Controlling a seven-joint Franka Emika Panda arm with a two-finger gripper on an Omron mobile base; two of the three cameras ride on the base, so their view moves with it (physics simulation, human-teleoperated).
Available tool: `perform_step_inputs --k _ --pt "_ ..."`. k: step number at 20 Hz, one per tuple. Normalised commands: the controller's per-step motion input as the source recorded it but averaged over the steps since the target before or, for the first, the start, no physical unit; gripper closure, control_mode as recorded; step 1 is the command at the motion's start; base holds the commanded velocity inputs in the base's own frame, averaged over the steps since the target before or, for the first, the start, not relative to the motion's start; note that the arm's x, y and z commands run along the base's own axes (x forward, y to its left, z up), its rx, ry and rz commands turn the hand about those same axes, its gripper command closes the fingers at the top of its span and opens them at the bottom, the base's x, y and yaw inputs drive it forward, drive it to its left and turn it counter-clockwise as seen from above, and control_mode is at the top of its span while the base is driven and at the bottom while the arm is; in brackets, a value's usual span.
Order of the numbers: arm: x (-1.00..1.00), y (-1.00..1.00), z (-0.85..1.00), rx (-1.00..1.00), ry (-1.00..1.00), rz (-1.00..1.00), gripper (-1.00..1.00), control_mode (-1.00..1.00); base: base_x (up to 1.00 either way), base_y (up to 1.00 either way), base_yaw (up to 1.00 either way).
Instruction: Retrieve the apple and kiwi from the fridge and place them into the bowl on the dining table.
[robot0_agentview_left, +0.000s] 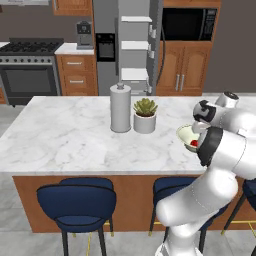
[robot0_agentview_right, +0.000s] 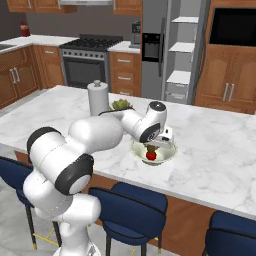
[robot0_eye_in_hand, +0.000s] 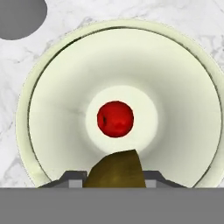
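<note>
Marble dining table (robot0_agentview_left: 70, 135) bears bowl (robot0_agentview_right: 167, 154), kitchen behind.

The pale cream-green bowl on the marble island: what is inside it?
A small glossy red apple lies at the middle of the bowl. The gripper holds an olive-brown kiwi above, covering the near wall.

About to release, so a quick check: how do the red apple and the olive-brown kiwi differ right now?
The glossy red round apple rests loose at the centre of the pale cream-green bowl; the olive-brown oval kiwi is clamped in the end effector above it. The apple shows whole; the kiwi shows partly. Both are small fruits, one in and one over the same bowl.
</note>
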Motion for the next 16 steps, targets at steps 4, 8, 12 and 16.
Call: perform_step_inputs --k 4,8,12,16 --pt "0.32 -0.14 -0.3 0.0 0.02 -0.04 1.0 -1.0 0.0 0.0 0.0" --pt "0.39 -0.13 -0.32 0.0 0.0 -0.02 1.0 -1.0 0.0 0.0 0.0" --pt "0.48 -0.11 -0.33 0.0 0.0 -0.01 -1.0 -1.0 0.0 0.0 0.0" --pt "0.51 -0.09 -0.24 0.0 0.0 0.0 -1.0 -1.0 0.0 0.0 0.0"
